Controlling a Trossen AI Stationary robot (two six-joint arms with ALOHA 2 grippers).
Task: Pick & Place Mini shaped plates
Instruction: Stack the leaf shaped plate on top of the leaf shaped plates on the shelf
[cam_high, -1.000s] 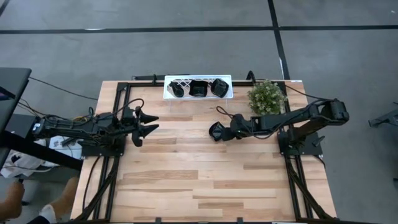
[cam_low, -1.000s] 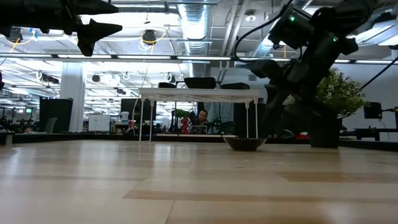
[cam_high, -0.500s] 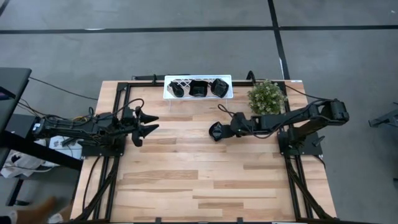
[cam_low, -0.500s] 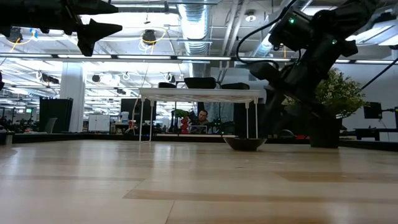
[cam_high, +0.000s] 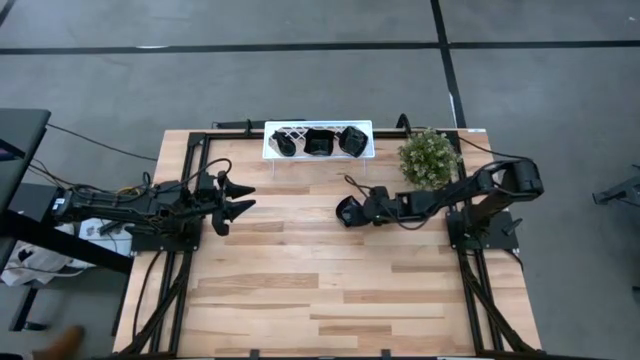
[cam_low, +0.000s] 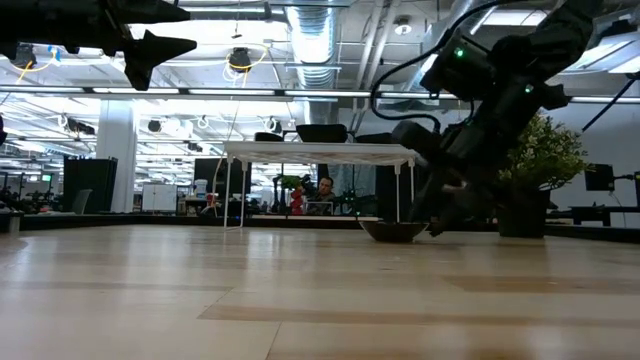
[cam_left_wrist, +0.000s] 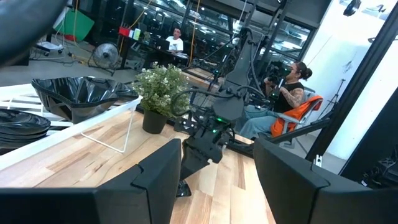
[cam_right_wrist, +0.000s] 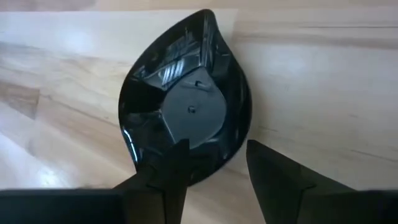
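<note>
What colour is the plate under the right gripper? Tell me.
Glossy black teardrop plate, clearest in the right wrist view.

One plate (cam_high: 346, 211) is being kept near the middle of the worktop (cam_high: 300, 290), beside the right gripper (cam_high: 358, 209). Three more plates (cam_high: 319, 142) are being held in the rack (cam_high: 283, 131) at the far edge, the plant (cam_high: 428, 157) to its right. The left gripper (cam_high: 235, 199) is being kept at the left side.

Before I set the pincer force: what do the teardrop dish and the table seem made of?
Teardrop dish: glossy black, sharp faceted reflections and a small moulding mark in the middle, so probably hard plastic, possibly glazed ceramic. Table: pale wooden planks with visible grain and seams, low-sheen finish.
</note>
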